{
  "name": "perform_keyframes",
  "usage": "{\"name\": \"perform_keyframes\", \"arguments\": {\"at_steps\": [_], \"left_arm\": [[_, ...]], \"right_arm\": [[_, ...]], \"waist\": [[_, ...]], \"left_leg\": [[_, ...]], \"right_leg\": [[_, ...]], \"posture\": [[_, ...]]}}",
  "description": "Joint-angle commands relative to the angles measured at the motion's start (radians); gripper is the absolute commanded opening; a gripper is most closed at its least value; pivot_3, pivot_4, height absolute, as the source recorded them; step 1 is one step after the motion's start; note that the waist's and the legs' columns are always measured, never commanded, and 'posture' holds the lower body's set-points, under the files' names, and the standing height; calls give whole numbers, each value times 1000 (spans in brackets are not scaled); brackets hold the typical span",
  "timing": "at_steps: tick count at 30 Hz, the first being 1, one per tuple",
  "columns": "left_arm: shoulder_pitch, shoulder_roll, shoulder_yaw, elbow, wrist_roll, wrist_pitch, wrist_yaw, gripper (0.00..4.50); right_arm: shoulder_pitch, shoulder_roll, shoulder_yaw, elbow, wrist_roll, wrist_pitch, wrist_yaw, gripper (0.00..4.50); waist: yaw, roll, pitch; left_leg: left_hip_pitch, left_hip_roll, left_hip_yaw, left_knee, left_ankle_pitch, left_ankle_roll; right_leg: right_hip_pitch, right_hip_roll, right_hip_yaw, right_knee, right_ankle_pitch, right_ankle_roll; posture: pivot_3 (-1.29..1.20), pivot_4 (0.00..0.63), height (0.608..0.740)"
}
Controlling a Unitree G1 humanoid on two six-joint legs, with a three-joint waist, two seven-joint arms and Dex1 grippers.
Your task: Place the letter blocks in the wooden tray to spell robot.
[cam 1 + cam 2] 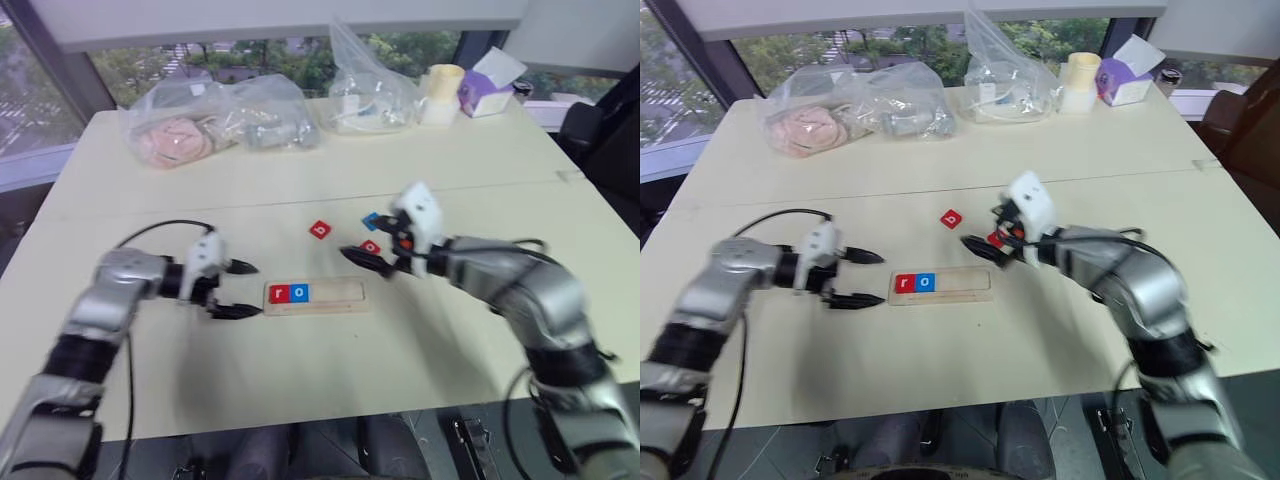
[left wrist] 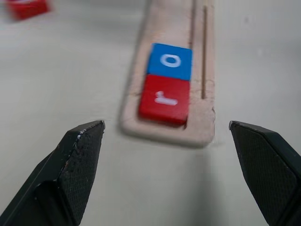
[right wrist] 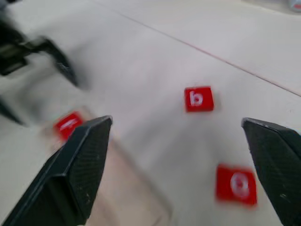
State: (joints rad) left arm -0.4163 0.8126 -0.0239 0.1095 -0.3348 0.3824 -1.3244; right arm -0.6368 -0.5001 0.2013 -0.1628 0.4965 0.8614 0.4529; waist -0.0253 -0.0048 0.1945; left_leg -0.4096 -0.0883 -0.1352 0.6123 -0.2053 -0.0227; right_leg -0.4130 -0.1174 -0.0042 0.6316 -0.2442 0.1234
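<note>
You see the wooden tray [image 1: 330, 296] holding red r [image 2: 164, 100] and blue o [image 2: 170, 61] at its left end. Beyond it lie red b [image 1: 320, 230] and another red tile [image 3: 236, 184]. Left gripper [image 1: 236, 290] and right gripper [image 3: 181, 160] stand wide apart, empty.

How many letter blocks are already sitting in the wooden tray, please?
2: a red r at the left end of the tray, and a blue o touching it on its right. The other slots are empty; three more blocks lie loose on the table.
</note>
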Motion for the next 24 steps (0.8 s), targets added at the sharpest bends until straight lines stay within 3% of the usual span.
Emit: {"name": "perform_keyframes", "arguments": {"at_steps": [1,4,9,16,19,23,24], "left_arm": [[1,-18,157,-101,-124,158,137,4449],[20,-66,254,-195,-199,257,273,4449],[213,-141,350,-523,-320,405,467,4449],[319,-186,388,-649,-388,456,618,4449],[338,-180,384,-668,-401,459,638,4500],[337,-165,376,-661,-413,452,647,4500],[337,-163,374,-660,-415,451,647,4500]], "right_arm": [[-110,86,70,201,-128,-110,-8,4500],[-167,149,90,330,-193,-166,6,4500],[-234,247,108,528,-274,-237,27,4500],[-283,336,81,750,-367,-325,2,4500],[-285,356,69,786,-389,-364,6,3575],[-282,367,55,782,-409,-369,13,1496],[-281,368,52,782,-414,-370,14,1156]], "waist": [[4,0,0],[13,-1,0],[3,-1,0],[4,-1,0],[5,-1,0],[4,-1,0],[4,-1,0]], "left_leg": [[0,0,0,0,0,0],[0,-1,-1,0,0,0],[0,-2,0,-1,0,-1],[0,0,-1,-2,5,-8],[2,0,-1,-1,6,-10],[2,0,-1,-1,6,-10],[2,0,-1,-1,6,-10]], "right_leg": [[0,0,0,0,0,0],[1,0,0,0,0,1],[0,-1,2,-1,1,2],[-2,5,2,2,4,-3],[0,6,2,2,4,-7],[0,6,2,2,4,-8],[0,6,2,2,4,-7]], "posture": [[0,150,740],[0,150,740],[0,150,740],[0,150,740],[0,150,740],[0,150,740],[0,150,740]]}}
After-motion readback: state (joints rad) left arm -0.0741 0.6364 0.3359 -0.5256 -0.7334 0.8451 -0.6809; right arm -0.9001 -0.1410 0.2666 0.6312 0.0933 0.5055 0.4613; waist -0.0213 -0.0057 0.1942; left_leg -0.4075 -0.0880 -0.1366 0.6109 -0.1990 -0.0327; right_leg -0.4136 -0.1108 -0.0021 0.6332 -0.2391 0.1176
